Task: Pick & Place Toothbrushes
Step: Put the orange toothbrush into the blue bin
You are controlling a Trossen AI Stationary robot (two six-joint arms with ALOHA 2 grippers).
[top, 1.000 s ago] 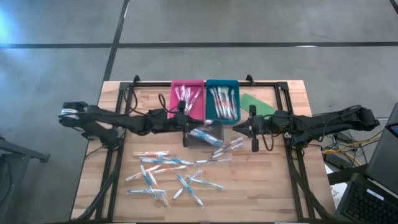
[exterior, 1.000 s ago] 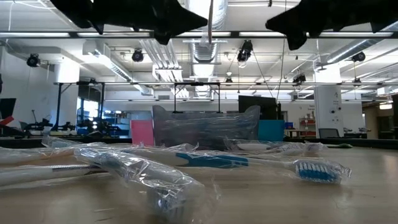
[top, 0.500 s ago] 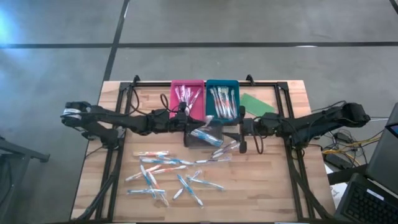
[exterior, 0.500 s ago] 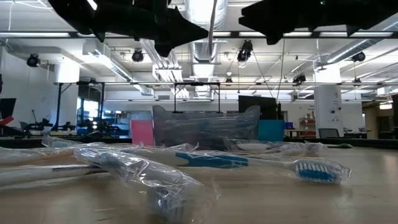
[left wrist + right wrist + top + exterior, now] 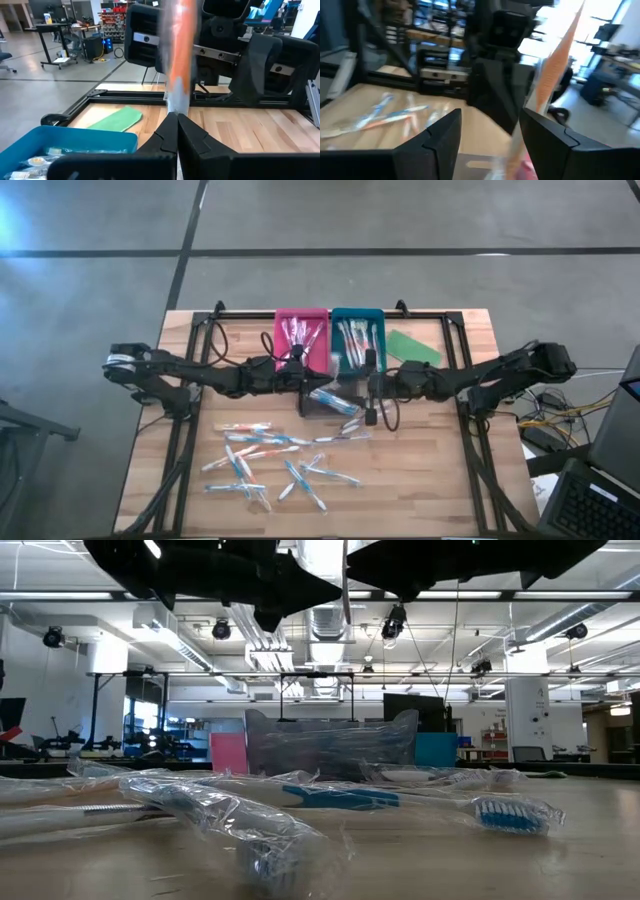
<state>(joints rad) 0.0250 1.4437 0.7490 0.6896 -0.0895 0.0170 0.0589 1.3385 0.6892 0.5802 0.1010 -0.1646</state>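
Left gripper (image 5: 176, 131): over the table's middle, fingers pinched together on an orange-accented toothbrush (image 5: 177, 55) that stands upright above the fingertips in the left wrist view. Position matches the earlier high view; the grip is unchanged.

Right gripper (image 5: 490, 145): fingers spread wide, one on each side of the orange toothbrush's wrapped lower part, not closed on it. A second ago the fingers stood nearly together and the gripper sat farther toward the table's right edge; in the high view it (image 5: 369, 388) has since travelled leftward and now faces the left gripper (image 5: 303, 380) closely, just beside the clear bin.

Clear bin (image 5: 330, 397): at the table's middle, between the two grippers, with a blue-accented brush inside. Unmoved.

Loose toothbrushes (image 5: 268, 455): scattered over the near half of the table, blue and orange accents, each in a clear wrapper. The spread matches the earlier high view. In the low view a blue-handled brush (image 5: 400, 800) lies across the foreground, as before.

Pink tray (image 5: 302, 312): at the far edge, left of the teal one, holding several brushes. Unchanged.

Teal tray (image 5: 357, 313): touching the pink tray's right side, holding several brushes. Unchanged.

Green flat piece (image 5: 414, 346): on the wood just right of the teal tray. Unmoved.

Table (image 5: 480, 470): wooden top with a black frame.
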